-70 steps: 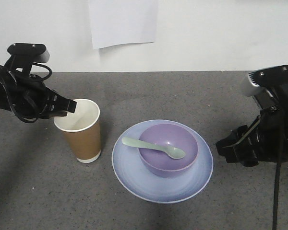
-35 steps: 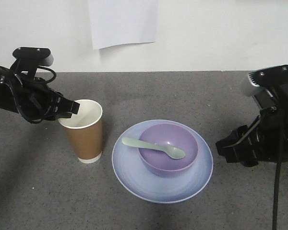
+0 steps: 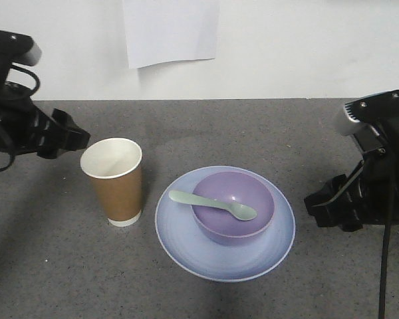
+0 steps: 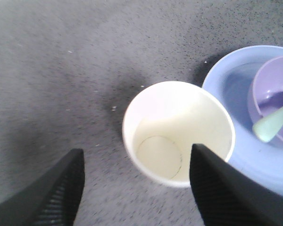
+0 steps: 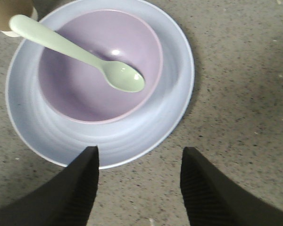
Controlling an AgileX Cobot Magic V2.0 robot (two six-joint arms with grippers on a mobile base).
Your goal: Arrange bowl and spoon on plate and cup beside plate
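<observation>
The brown paper cup (image 3: 114, 181) stands upright on the grey table, just left of the pale blue plate (image 3: 186, 249). On the plate sits the lavender bowl (image 3: 236, 219), and the mint-green spoon (image 3: 213, 205) rests across its rim with the scoop inside. My left gripper (image 3: 78, 141) hangs open, up and to the left of the cup, apart from it. From the left wrist the cup (image 4: 179, 132) shows white inside, between and beyond my open fingers (image 4: 56, 193). My right gripper (image 3: 316, 206) is open, right of the plate (image 5: 170, 122); the bowl (image 5: 80, 89) and spoon (image 5: 85, 54) lie ahead of it.
A white wall with a sheet of paper (image 3: 171, 30) closes off the table's far edge. Both black arms flank the dishes at left and right. Bare grey tabletop (image 3: 66, 266) lies in front of the cup.
My left gripper let go of the cup's rim and drew back up and to the left. The cup stands free beside the plate. The right arm barely moved.
</observation>
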